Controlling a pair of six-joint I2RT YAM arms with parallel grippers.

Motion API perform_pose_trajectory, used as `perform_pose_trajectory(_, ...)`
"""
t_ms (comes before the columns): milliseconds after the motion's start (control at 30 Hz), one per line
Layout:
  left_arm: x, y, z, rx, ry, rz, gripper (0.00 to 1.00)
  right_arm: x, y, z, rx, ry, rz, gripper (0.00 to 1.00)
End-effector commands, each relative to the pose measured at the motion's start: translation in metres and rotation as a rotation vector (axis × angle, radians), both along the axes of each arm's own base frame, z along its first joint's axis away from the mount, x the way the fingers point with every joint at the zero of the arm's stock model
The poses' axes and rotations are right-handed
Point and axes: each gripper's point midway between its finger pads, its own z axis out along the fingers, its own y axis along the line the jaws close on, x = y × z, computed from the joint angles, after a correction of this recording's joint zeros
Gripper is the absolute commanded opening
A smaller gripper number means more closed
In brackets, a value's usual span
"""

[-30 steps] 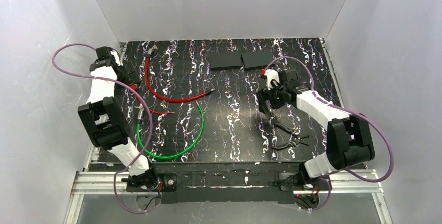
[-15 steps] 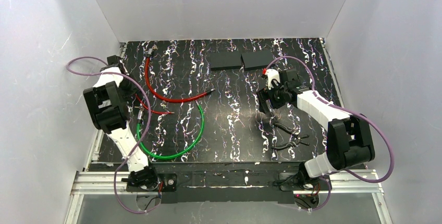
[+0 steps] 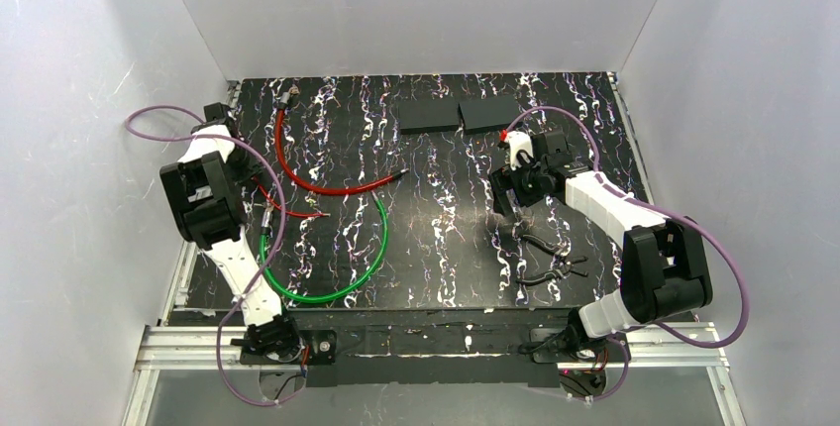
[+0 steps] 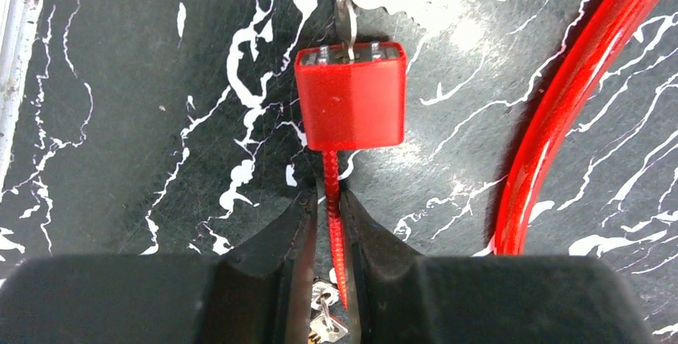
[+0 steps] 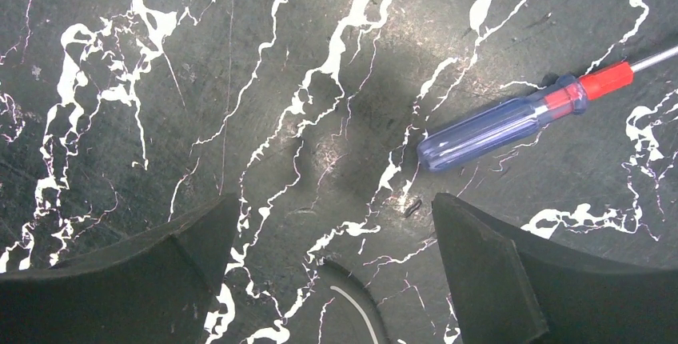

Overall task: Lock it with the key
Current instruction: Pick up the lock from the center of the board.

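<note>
In the left wrist view a red lock body (image 4: 349,104) lies on the black marbled table, with a silver key (image 4: 345,18) standing in its far end. A thin twisted red cable (image 4: 332,176) runs from the lock back between my left gripper's (image 4: 329,198) fingers. Those jaws are closed to a narrow slot, pinching the cable just behind the lock. Small silver keys (image 4: 326,324) show on the table under the jaws. My right gripper (image 5: 332,210) hangs open over bare table at the right, holding nothing.
A thick red cable (image 4: 560,112) curves right of the lock. A green cable loop (image 3: 368,266) lies near the middle. A blue and red screwdriver (image 5: 512,120) lies by the right gripper. Black pliers (image 3: 548,260) lie in front of the right arm. Two black blocks (image 3: 458,114) sit at the back.
My left arm has folded back toward the table's left edge and its jaws have closed from wide to a narrow slot round the thin red cable. The right arm has stayed put.
</note>
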Motion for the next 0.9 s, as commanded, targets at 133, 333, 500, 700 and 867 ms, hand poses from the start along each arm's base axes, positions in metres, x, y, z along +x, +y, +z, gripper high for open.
perform_pose_trajectory(133,0.013,-0.018,0.008,-0.125,0.003,0.048,0.00,0.011,0.003,0.017,0.034,-0.038,-0.004,1.00)
perform_pose_trajectory(333,0.022,-0.023,0.048,-0.141,-0.081,0.043,0.00,0.012,0.003,0.021,0.043,-0.047,-0.006,1.00)
perform_pose_trajectory(500,0.025,-0.042,0.094,-0.166,-0.189,-0.053,0.00,0.012,0.003,0.025,0.051,-0.057,-0.016,1.00)
perform_pose_trajectory(700,0.022,-0.082,0.145,-0.166,-0.301,-0.238,0.00,0.013,0.003,0.029,0.063,-0.078,-0.026,1.00)
perform_pose_trajectory(867,0.012,-0.125,0.170,-0.118,-0.335,-0.437,0.00,0.013,0.003,0.037,0.083,-0.108,-0.031,1.00)
